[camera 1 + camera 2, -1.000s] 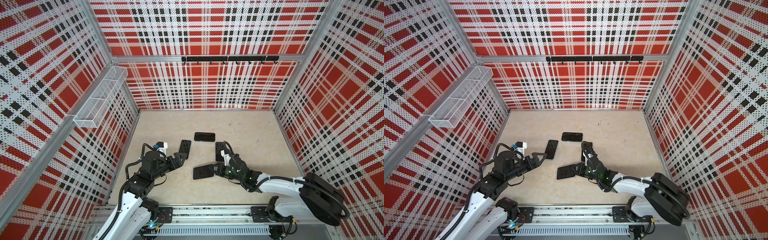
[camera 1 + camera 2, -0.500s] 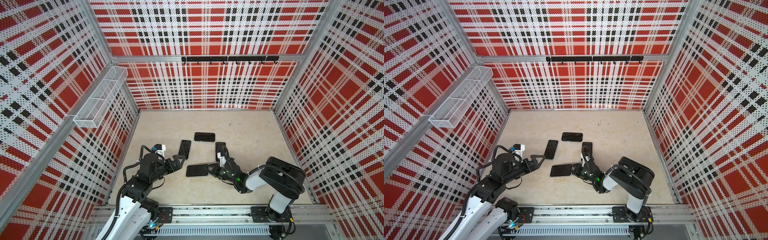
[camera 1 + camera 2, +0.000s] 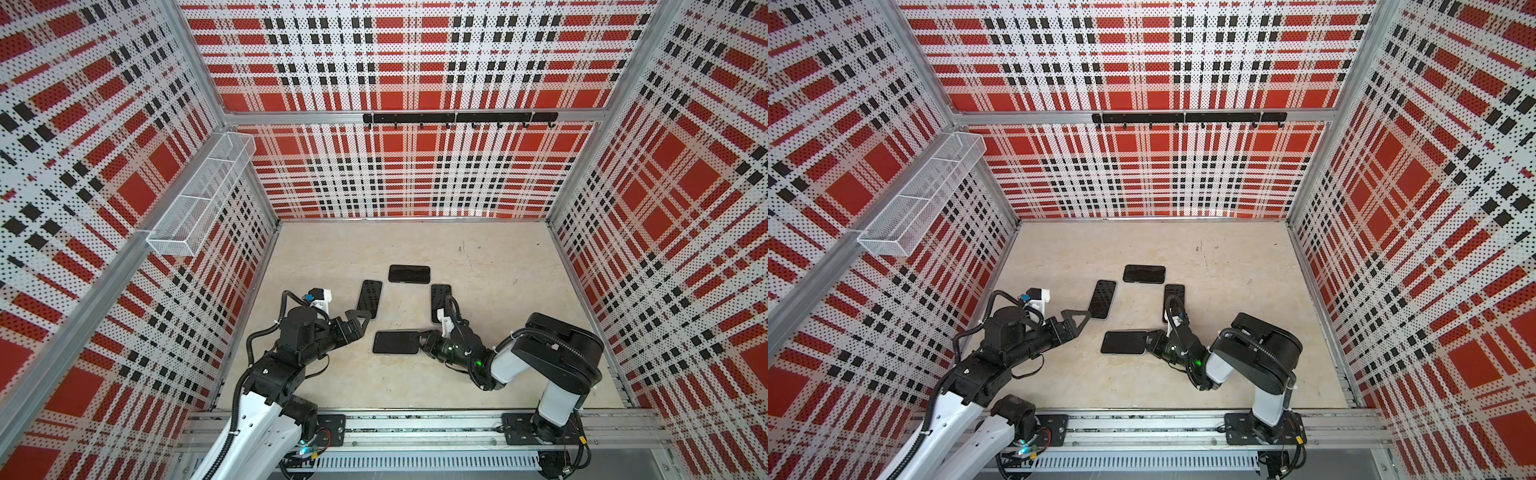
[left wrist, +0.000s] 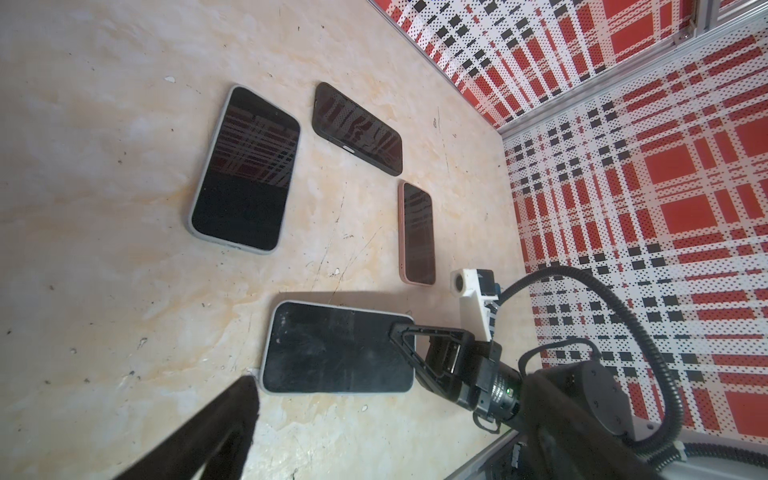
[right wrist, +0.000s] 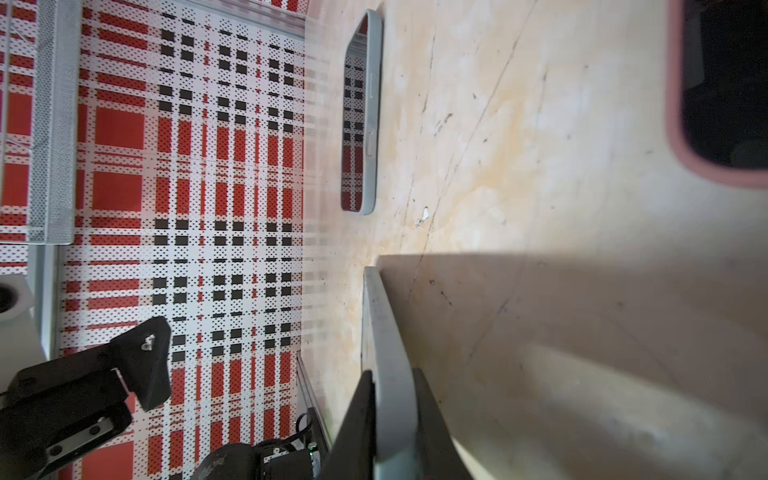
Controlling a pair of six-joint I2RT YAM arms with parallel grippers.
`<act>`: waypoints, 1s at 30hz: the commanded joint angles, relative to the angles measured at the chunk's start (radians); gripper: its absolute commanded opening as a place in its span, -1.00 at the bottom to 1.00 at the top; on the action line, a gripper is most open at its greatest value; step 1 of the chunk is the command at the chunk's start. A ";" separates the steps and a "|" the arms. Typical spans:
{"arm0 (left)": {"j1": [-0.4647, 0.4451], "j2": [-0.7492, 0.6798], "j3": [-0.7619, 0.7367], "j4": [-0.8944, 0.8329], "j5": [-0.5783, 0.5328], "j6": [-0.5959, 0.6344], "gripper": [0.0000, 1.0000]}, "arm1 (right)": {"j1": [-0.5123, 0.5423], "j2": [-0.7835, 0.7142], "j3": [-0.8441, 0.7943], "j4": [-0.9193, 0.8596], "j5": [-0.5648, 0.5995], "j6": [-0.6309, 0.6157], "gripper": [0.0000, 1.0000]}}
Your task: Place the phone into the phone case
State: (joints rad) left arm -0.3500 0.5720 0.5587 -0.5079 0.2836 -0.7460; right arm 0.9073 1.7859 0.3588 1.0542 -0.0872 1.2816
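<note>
Phone: the phone (image 3: 395, 342) has a dark matte face and a pale grey rim. It lies crosswise on the near part of the table (image 3: 498, 291), between my two arms.
Right gripper: my right gripper (image 3: 420, 337) pinches the phone's short end on my right side, with one finger over the face and the other under it.
Phone's attitude: my right wrist view shows a broad shadow beside the pale edge. I cannot tell whether the held end is off the table.
Left gripper: my left gripper (image 3: 361, 326) is spread wide and holds nothing. It is near the phone's free end but apart from it.
Grey-cased phone: the grey-cased phone (image 3: 370, 300) lies lengthwise just beyond my left gripper, and its glossy screen mirrors the plaid wall.
Black phone: the black phone (image 3: 409, 274) lies crosswise, farthest back.
Pink-cased phone: the pink-cased phone (image 3: 439, 301) lies lengthwise just behind my right wrist.
</note>
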 commanded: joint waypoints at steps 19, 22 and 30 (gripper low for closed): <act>0.005 -0.016 0.064 -0.062 -0.059 0.044 0.99 | -0.024 -0.287 0.084 -0.574 0.098 -0.215 0.14; 0.007 -0.025 0.102 -0.108 -0.141 0.075 0.99 | -0.023 -0.432 0.156 -0.843 0.179 -0.305 0.24; 0.016 -0.016 0.152 -0.104 -0.550 0.183 0.99 | -0.084 -0.787 0.462 -1.482 0.584 -0.706 0.39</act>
State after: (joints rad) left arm -0.3454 0.5449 0.6964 -0.6151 -0.0444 -0.6476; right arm 0.8673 1.0885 0.7704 -0.1524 0.2806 0.7826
